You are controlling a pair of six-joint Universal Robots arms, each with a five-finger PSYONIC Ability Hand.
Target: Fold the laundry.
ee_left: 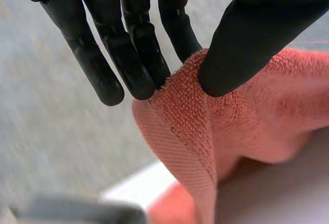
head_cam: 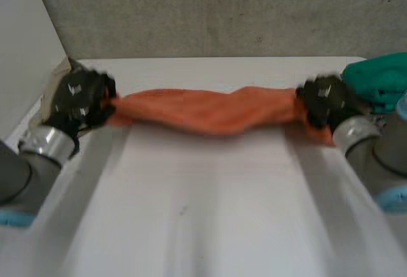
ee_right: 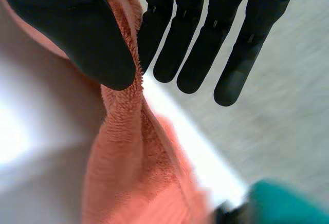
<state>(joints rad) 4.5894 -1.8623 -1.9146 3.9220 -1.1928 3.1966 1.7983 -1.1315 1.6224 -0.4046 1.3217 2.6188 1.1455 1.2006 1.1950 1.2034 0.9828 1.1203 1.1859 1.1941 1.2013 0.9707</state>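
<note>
1. Laundry first: the orange towel stretches as a bunched band from left to right across the far half of the white table. Its middle sags a little towards the near side.
2. At the towel's left end, the left hand grips it near the table's far-left corner. In the left wrist view the thumb presses the hemmed edge against the straight fingers, so the cloth is pinched between them. The rest of the towel hangs away beyond the fingertips.
3. At the towel's right end, the right hand grips it near the table's right edge. In the right wrist view the thumb pinches the towel's edge against the nearest finger. The other fingers are straight, close side by side and clear of the cloth.
4. At the table's far-right corner lies a green cloth, just beside the right hand.
5. Beyond the table's far edge stands a grey wall.
</note>
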